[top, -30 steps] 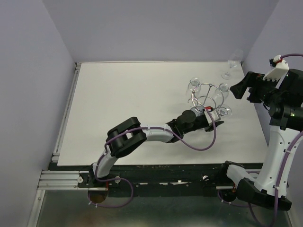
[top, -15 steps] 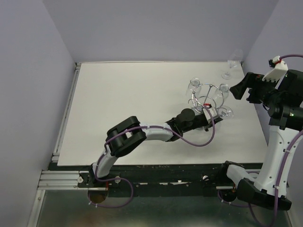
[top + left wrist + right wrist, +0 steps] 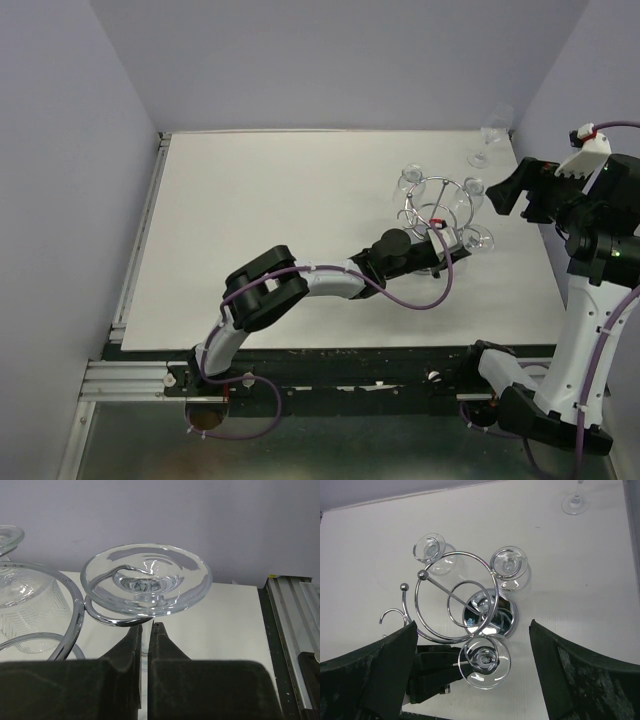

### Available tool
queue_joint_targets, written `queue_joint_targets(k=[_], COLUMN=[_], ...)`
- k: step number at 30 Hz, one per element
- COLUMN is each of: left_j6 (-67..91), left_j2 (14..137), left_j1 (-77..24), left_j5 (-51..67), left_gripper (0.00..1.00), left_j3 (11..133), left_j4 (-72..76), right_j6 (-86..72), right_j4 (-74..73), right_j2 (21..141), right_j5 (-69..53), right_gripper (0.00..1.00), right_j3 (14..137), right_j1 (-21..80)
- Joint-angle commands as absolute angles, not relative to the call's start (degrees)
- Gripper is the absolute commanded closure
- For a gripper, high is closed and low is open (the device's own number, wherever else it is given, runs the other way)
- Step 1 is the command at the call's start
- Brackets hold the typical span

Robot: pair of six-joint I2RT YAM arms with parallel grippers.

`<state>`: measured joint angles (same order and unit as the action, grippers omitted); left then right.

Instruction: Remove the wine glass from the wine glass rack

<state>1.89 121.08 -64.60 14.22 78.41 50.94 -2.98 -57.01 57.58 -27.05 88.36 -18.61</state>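
The left gripper (image 3: 148,630) is pinched on the stem of the glass (image 3: 145,580), its two black fingers (image 3: 127,650) just under the upturned foot. The right gripper (image 3: 512,192) is spread wide and hangs high above the rack (image 3: 490,612), touching nothing.

Around the held glass the way is tight on one side. The curled hook (image 3: 107,617) wraps under its foot, and the big ring (image 3: 455,597) and a second hanging glass (image 3: 25,605) lie just to the left in the left wrist view. On the other side the table (image 3: 280,220) lies bare out to the metal rail (image 3: 295,630) at its edge. A third glass (image 3: 430,547) hangs on the rack's far side, and a fourth (image 3: 575,502) stands upright, well apart, by the far right corner.

The glass hangs bowl down on the near side of the rack, towards the arms, foot resting in the hook, stem between the left fingers.

The table is flat and white, and lavender walls (image 3: 330,60) close it in behind and on both sides.
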Motion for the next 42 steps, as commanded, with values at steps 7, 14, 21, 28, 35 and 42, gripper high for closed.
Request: queue_joint_targets(k=[7,14,21,28,35,42], left_j6=[1.1,0.7,1.0,0.7,-4.5,-5.7], left_j2=[115.9,115.0,113.3,103.2,81.4,65.6], left_j1=[-65.7,-66.0,-66.0,-64.4,-57.9,-47.3], left_j5=[17.6,18.9,20.5,25.7,29.8,26.5], left_gripper=[1.0,1.0,1.0,1.0,1.0,1.0], left_j3=[76.2,75.1,72.2,61.8,42.4,39.1], left_j4=[56.3,56.9,57.3,54.7,44.1,22.9], right_j6=[-3.0,-3.3,-3.1,-2.4,-0.6,6.1], right_j4=[-55.4,-55.3,-55.0,-54.4,-54.4,-52.5], right_j2=[55.5,54.8,54.2,55.9,59.4,62.6], right_j5=[-26.2,-26.5,-26.6,-26.9,-28.3,-34.8], right_gripper=[0.0,0.0,0.0,0.0,0.0,0.02], right_j3=[87.6,87.2,86.7,88.4,93.3,95.0], right_j1=[-18.9,-18.9,-18.9,-18.9,-18.9,-18.9])
